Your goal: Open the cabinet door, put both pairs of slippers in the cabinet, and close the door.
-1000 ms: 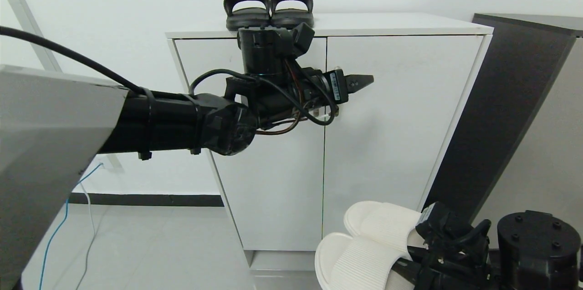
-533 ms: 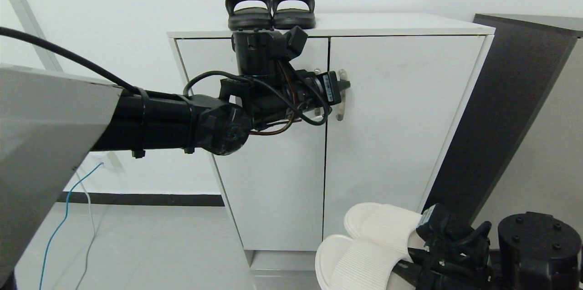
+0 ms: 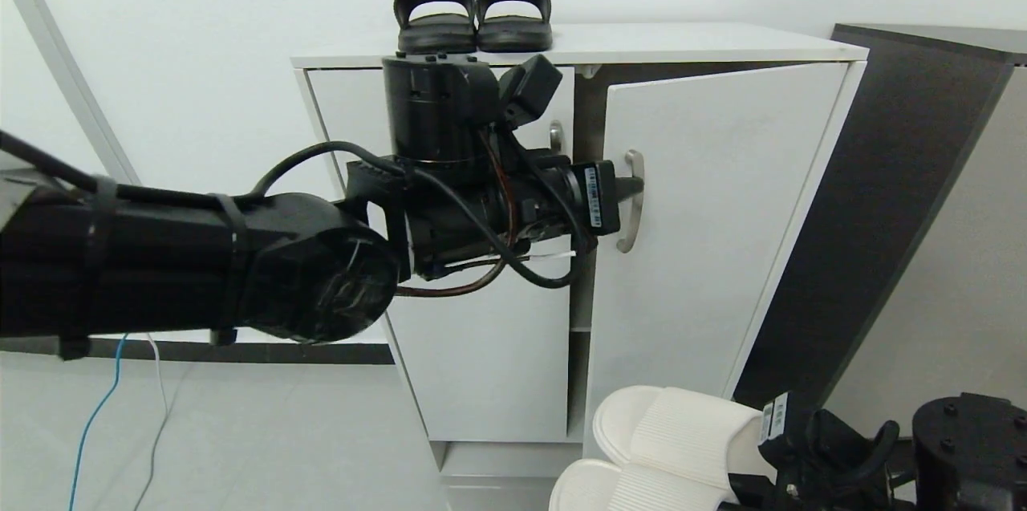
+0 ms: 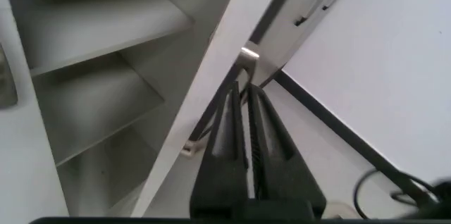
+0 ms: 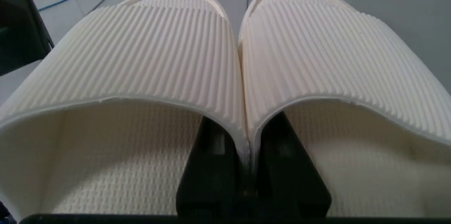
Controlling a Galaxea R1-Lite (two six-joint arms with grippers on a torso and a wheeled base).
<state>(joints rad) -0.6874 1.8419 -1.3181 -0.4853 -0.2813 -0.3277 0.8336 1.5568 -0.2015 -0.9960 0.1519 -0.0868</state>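
Note:
A white cabinet (image 3: 706, 39) has its right door (image 3: 706, 214) pulled partly ajar, with a dark gap along its inner edge. My left gripper (image 3: 634, 187) is shut on that door's metal handle (image 3: 625, 237). In the left wrist view the fingers (image 4: 232, 122) pinch the handle (image 4: 249, 56), with bare shelves (image 4: 91, 23) beside the door. A pair of black slippers (image 3: 473, 14) stands on the cabinet top. Low on the right, my right gripper (image 3: 766, 447) is shut on a pair of white slippers (image 3: 658, 439), clamping their touching inner sides (image 5: 243, 111).
The left door (image 3: 481, 350) stays closed, its handle (image 3: 555, 134) just behind my wrist. A dark grey panel (image 3: 882, 214) stands right of the cabinet. A blue cable (image 3: 96, 415) trails over the pale floor at the left.
My left gripper came back from right of the handle, shut on it and pulled: the right door has swung from closed to partly open. The white slippers sit a little lower in view.

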